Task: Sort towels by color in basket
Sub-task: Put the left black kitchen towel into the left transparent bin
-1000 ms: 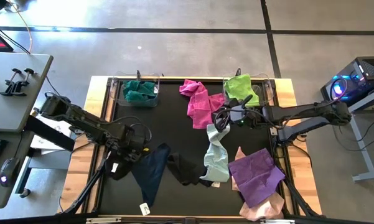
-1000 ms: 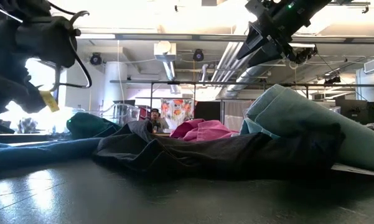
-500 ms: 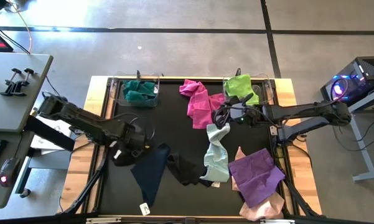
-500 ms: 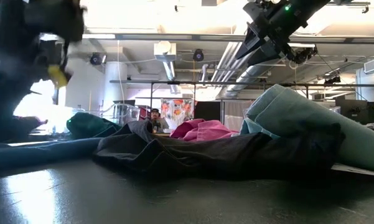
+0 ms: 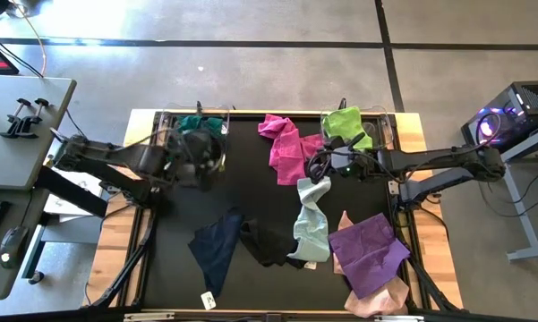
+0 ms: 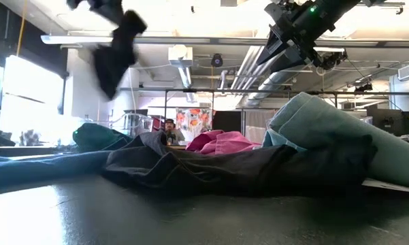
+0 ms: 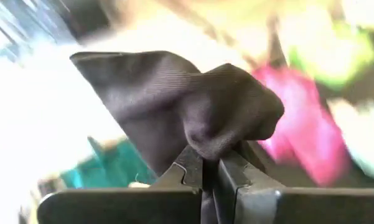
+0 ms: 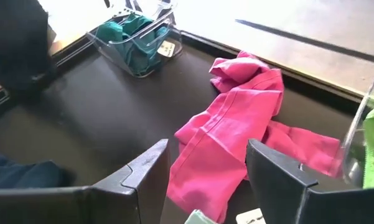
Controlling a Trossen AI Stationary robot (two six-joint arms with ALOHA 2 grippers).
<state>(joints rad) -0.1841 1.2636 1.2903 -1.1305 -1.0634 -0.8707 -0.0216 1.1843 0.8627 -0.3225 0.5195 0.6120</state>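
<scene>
1. Nearest the table's [image 5: 161, 295] front edge lie the navy towel [image 5: 214, 250], a black towel [image 5: 267, 243], the mint towel [image 5: 311, 224], the purple towel [image 5: 369, 254] and, at the corner, the pale pink towel [image 5: 376, 301].
2. Mid-table, bare dark mat lies open between these and the clear bin [image 5: 172, 136].
3. Above that bin's near edge, the left gripper [image 7: 210, 171] is clenched on a dark cloth [image 7: 187, 109], lifted clear of the mat.
4. Beside the magenta towel [image 5: 286, 148], the right gripper [image 8: 205, 180] hovers with fingers spread, holding nothing.
5. At the far edge, teal towels [image 5: 197, 132] fill the bin; the lime towel [image 5: 345, 125] sits opposite.

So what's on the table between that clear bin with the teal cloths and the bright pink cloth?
Nothing: bare black mat separates the clear bin of teal cloths from the crumpled magenta towel, as the right wrist view shows.
</scene>
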